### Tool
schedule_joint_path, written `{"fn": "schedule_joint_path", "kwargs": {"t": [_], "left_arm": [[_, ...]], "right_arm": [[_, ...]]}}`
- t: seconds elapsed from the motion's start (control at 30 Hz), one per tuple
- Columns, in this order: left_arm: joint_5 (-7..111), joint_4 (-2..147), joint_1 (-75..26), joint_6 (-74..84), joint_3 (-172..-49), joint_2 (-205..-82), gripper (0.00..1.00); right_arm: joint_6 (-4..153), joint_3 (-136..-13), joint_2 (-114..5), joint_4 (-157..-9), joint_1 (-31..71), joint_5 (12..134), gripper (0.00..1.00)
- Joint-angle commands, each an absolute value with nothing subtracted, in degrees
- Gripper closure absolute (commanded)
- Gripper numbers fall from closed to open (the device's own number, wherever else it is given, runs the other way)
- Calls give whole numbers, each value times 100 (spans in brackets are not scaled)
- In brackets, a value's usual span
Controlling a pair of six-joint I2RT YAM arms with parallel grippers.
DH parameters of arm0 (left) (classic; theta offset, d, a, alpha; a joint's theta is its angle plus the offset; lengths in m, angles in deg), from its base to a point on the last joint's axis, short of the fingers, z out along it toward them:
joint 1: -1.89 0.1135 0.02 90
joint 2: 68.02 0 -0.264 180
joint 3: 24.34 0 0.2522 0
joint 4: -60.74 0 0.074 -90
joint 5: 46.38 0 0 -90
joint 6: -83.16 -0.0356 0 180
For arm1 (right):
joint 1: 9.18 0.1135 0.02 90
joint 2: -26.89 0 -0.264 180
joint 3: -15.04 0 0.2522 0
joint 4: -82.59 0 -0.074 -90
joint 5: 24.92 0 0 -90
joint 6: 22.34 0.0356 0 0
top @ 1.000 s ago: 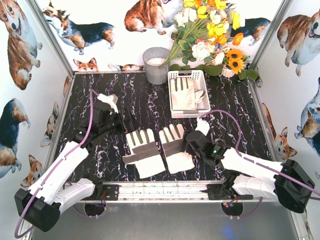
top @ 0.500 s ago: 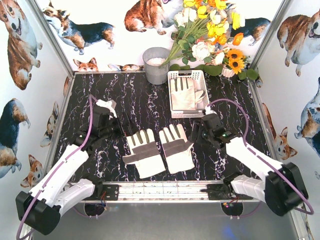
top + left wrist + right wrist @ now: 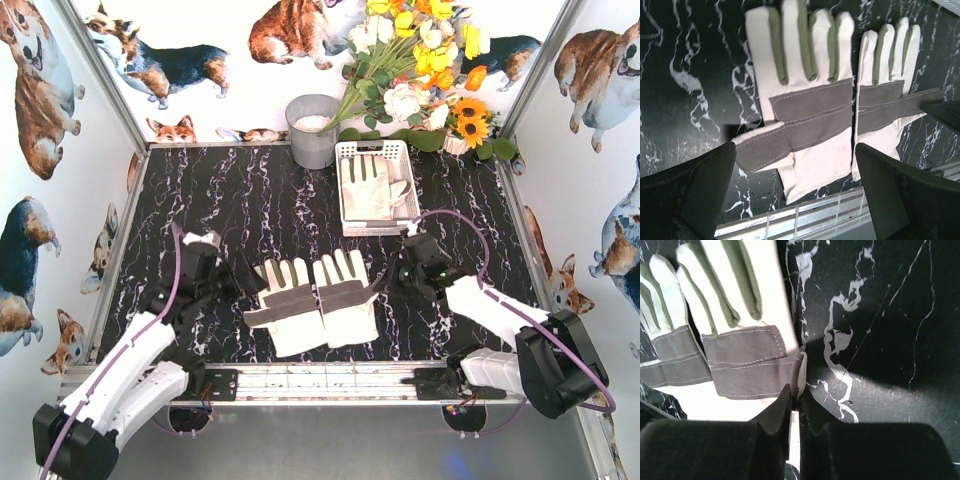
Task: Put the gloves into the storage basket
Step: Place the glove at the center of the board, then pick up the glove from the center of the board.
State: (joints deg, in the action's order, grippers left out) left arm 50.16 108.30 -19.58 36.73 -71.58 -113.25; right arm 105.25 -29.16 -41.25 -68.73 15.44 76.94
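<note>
**Fig.** Two gloves lie flat, touching, at the middle of the table's near edge; more fill the storage basket at the far edge. Light, limp fabric, probably: pinch a seam. The right wrist view shows the right gripper clamped on one glove's thumb edge; the left gripper gapes above.

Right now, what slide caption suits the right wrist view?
Right gripper pinching the grey edge of a glove on the black table.

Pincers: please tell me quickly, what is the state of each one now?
Left pincer: open, holding nothing.
Right pincer: closed on the thumb of the glove on the right.
</note>
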Motion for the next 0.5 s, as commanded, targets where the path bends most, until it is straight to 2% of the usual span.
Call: {"fn": "schedule_joint_path", "kwargs": {"t": [0.0,0.1,0.2,0.23,0.4,0.47], "left_arm": [[4932,10702,-1876,4383,-6698,-10874,0],[4916,10726,-1860,4651,-6384,-10624,2],[4950,10802,-1860,4957,-6084,-10417,12],[4950,10837,-1862,5071,-5993,-10350,14],[5116,10817,-1862,5463,-5572,-10144,22],[5130,10859,-1864,5485,-5515,-10135,26]], "right_arm": [[10849,-2706,-4054,-7444,1534,7881,100],[10729,-2730,-3898,-7283,1530,7695,100],[10583,-2831,-3796,-7100,1527,7561,100],[10542,-2860,-3781,-7051,1532,7555,97],[10480,-2978,-3577,-6867,1527,7550,58],[10445,-3036,-3441,-6767,1530,7494,50]]}}
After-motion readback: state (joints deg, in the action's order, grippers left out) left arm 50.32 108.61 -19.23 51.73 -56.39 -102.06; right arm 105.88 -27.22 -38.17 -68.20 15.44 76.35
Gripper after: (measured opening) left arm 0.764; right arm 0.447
